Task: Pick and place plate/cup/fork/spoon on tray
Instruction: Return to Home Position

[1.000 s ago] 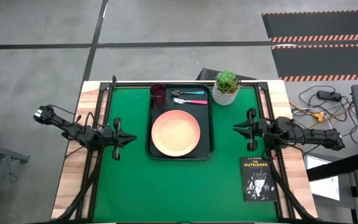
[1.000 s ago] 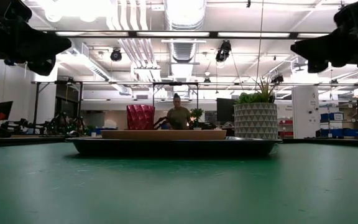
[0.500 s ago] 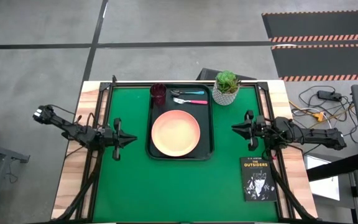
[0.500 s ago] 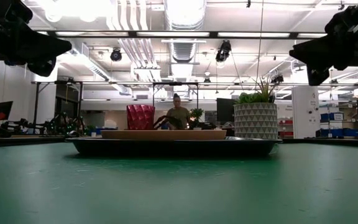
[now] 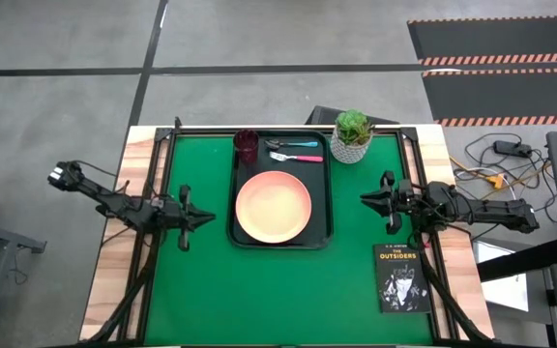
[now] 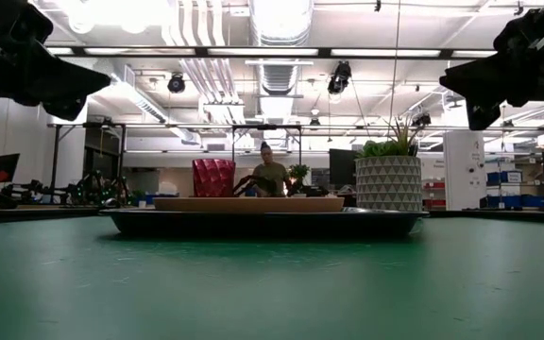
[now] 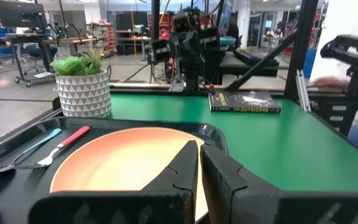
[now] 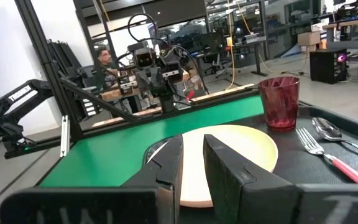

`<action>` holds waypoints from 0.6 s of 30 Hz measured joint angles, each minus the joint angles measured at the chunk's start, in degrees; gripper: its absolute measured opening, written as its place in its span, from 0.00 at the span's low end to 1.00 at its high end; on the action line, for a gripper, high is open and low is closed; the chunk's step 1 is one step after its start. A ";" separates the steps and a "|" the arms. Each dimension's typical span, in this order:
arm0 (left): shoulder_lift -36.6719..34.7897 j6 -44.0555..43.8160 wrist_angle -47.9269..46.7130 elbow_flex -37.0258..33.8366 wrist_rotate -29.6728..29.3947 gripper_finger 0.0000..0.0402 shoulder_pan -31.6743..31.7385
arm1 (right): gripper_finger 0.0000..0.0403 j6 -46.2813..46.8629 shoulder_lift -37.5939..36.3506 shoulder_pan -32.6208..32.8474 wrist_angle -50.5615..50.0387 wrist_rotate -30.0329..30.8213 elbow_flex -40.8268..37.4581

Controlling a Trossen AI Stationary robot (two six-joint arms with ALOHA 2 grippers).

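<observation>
The salmon-pink plate (image 5: 273, 206) lies flat in the dark tray (image 5: 232, 193) at the table's middle. At the tray's far end stand the maroon cup (image 5: 247, 145), the teal-handled spoon (image 5: 294, 144) and the pink-handled fork (image 5: 294, 157). My left gripper (image 5: 209, 220) hovers shut and empty left of the tray, pointing at the plate (image 7: 123, 162). My right gripper (image 5: 364, 199) hovers right of the tray, empty, with a narrow gap between its fingers (image 8: 192, 146), also pointing at the plate (image 8: 229, 155).
A white pot with a green plant (image 5: 353, 135) stands by the tray's far right corner. A black book (image 5: 401, 277) lies near the table's right front. Bare green mat lies in front of the tray. A person sits in the room beyond the table (image 6: 270, 175).
My right gripper has turned a little in place. My left gripper has sunk a little. The tableware has not moved.
</observation>
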 joint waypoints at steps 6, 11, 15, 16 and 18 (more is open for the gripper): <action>2.11 0.01 -0.07 0.00 0.00 0.00 -0.01 | 0.13 0.00 0.00 0.00 0.00 0.01 0.00; 4.03 0.01 -0.03 0.00 0.00 0.00 0.00 | 0.13 0.00 0.00 0.00 0.00 0.02 0.00; 5.65 0.00 -0.03 0.00 0.00 0.00 0.00 | 0.13 0.00 0.00 0.00 0.00 0.00 0.00; 6.09 0.00 -0.01 0.00 0.00 0.00 -0.02 | 0.13 0.00 0.00 0.00 0.00 0.02 0.00; 6.88 0.01 -0.06 0.00 0.00 0.00 -0.01 | 0.13 0.00 0.00 0.00 0.00 0.02 0.00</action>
